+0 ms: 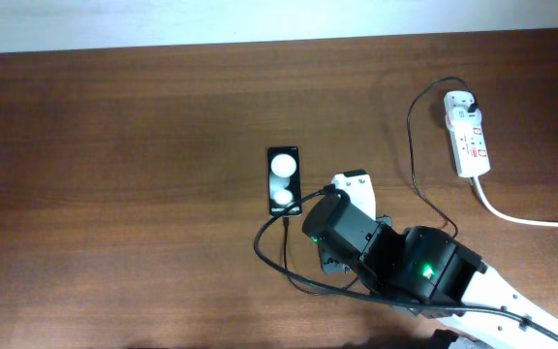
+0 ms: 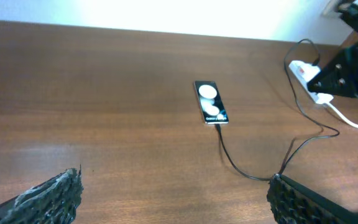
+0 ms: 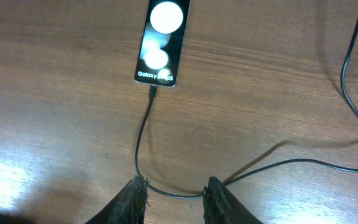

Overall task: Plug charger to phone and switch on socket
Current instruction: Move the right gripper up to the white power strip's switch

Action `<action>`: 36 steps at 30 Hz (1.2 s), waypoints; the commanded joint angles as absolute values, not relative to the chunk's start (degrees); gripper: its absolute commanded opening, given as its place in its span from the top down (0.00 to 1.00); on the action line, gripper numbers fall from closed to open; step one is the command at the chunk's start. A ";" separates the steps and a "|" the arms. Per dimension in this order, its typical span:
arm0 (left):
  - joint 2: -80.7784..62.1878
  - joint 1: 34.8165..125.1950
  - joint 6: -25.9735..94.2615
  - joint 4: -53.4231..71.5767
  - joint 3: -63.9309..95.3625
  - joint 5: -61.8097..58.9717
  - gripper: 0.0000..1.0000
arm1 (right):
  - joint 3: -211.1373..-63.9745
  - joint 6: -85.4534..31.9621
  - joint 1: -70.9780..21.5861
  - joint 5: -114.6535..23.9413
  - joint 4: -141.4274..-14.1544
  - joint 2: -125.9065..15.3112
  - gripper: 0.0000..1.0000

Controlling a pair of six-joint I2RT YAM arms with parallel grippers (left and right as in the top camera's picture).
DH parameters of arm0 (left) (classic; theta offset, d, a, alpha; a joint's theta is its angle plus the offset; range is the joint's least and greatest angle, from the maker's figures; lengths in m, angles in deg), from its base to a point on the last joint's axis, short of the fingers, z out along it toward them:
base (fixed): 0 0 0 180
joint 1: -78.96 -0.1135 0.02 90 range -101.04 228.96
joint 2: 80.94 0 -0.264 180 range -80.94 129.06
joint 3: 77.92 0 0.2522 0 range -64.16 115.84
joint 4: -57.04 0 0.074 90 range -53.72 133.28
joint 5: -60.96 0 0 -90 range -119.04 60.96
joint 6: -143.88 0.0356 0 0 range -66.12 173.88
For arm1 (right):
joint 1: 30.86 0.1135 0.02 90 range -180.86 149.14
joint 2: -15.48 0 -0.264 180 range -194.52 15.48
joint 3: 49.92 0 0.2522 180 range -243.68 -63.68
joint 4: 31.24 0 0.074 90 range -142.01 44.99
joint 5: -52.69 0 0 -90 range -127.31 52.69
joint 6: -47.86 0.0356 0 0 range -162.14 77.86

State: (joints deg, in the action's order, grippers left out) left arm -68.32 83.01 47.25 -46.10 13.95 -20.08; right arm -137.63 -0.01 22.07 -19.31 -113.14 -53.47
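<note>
Flat and face up on the table point(image 1: 114, 145): the phone point(image 1: 284, 181), two white blobs on its screen, lettering at the near end. At its near-end port, the charger point(image 3: 143, 134) tip, touching the edge and dead in line with it; full seating not discernible. From there, thin black cable back toward the robot, a loop under the right arm point(image 1: 395, 257), then off to the right and up to the socket point(image 1: 468, 136).

Near the table's far right edge, well apart from the phone: the socket, with a black plug point(image 1: 470, 100) in its far end and a thick white cord point(image 1: 526, 219) off its near end to the right. Red marks on its face; switch position too small to read.

In from the lower right, the right arm, wrist well above the table, just beside the phone's near end. On the right gripper point(image 3: 176, 190), fingers parted, clamped on nothing, the cable loop on the wood between the tips. Out of the overhead view, the left gripper point(image 2: 173, 202); in its own camera, fingers spread wide, gripping nothing, well back from the phone, facing across the table toward it.
</note>
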 commanded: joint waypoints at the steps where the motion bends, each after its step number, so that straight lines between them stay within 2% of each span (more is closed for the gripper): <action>1: -72.98 82.90 47.95 -45.95 13.95 -20.28 0.01 | -138.20 5.54 21.89 -18.81 -110.67 -54.59 0.69; 8: -76.89 82.90 47.95 -45.97 13.95 -20.28 0.01 | -138.22 7.31 21.21 -19.60 -106.76 -65.54 0.78; 13: -80.08 82.90 47.97 -46.01 13.95 -20.30 0.01 | -138.20 7.83 10.13 -28.84 -107.94 -65.58 0.84; 19: -80.56 82.86 47.97 -46.41 14.16 -20.30 0.01 | -138.22 7.88 4.14 -29.83 -113.21 -65.58 0.85; 23: -80.54 82.86 47.97 -46.45 14.16 -20.33 0.01 | -138.22 7.85 -4.86 -29.85 -117.56 -65.58 0.93; 25: -80.54 82.86 47.99 -45.80 14.16 -24.76 0.01 | -138.22 7.85 -9.91 -29.87 -121.03 -65.58 0.96; 27: -80.54 82.86 47.97 -39.30 12.92 -39.95 0.01 | -138.22 7.88 -17.10 -29.83 -127.33 -65.56 0.96; 28: -80.54 82.86 47.97 -36.57 11.48 -41.37 0.01 | -138.22 7.85 -17.80 -29.83 -127.64 -65.56 0.96; 34: -80.54 82.86 47.95 -20.99 -6.10 -38.29 0.01 | -138.22 7.88 -18.30 -29.13 -130.56 -65.43 0.96; 36: -80.54 82.86 47.95 -22.74 -10.49 -36.76 0.01 | -138.22 7.90 -18.30 -28.52 -131.11 -64.60 0.96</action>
